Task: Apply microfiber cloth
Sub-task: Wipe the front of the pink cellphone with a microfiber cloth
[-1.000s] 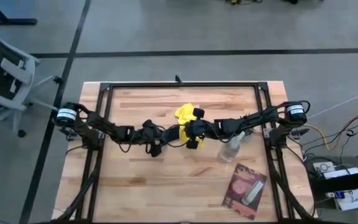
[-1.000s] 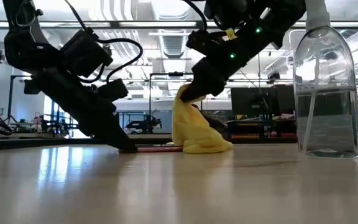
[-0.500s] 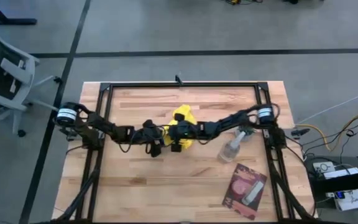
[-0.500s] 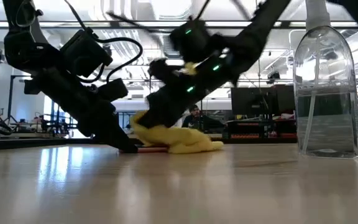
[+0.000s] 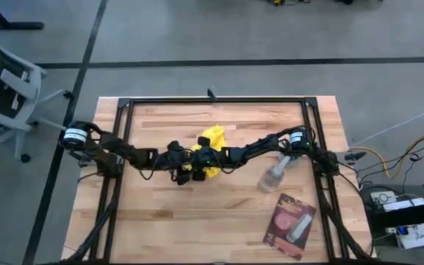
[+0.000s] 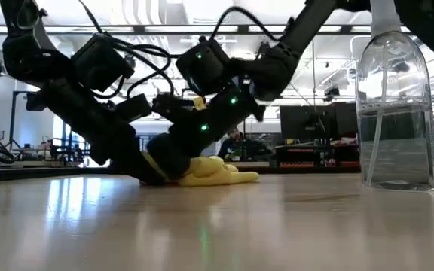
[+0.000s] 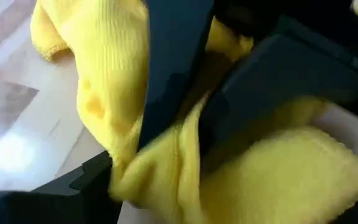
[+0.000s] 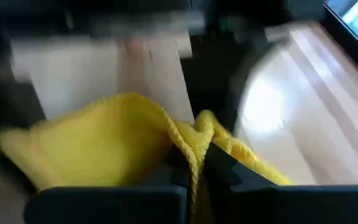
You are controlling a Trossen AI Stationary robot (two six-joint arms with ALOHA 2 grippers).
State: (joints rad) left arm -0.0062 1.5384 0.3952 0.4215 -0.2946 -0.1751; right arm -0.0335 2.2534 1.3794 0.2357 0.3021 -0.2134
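Note:
The yellow microfiber cloth [image 5: 213, 138] lies bunched low on the wooden table near its middle, and in the low view the cloth [image 6: 215, 172] rests on the tabletop. My right gripper [image 8: 197, 167] reaches in from the table's right and is shut on the cloth, right beside my left gripper [image 5: 181, 171]. My left gripper [image 6: 151, 175] is down at the tabletop just left of the cloth. The left wrist view is filled by the cloth [image 7: 104, 93] and the other arm's dark fingers [image 7: 173, 68]. What lies under the cloth is hidden. My right gripper pinches a raised fold of the cloth [image 8: 199, 138] between its two fingers. The fingers slant down from the table's right. The rest of the cloth [image 6: 228, 175] lies slack on the table, trailing toward the right behind the fingers.
A clear spray bottle [image 5: 273, 177] stands right of the cloth, close under my right arm, and looms large in the low view [image 6: 394, 113]. A pink-and-dark flat packet [image 5: 289, 224] lies at the near right. A black frame [image 5: 212, 101] borders the table.
My right gripper has gone down and toward the table's left, up to my left gripper, dragging the cloth with it. The cloth, which stood up in a peak below the fingers, now lies flattened on the table.

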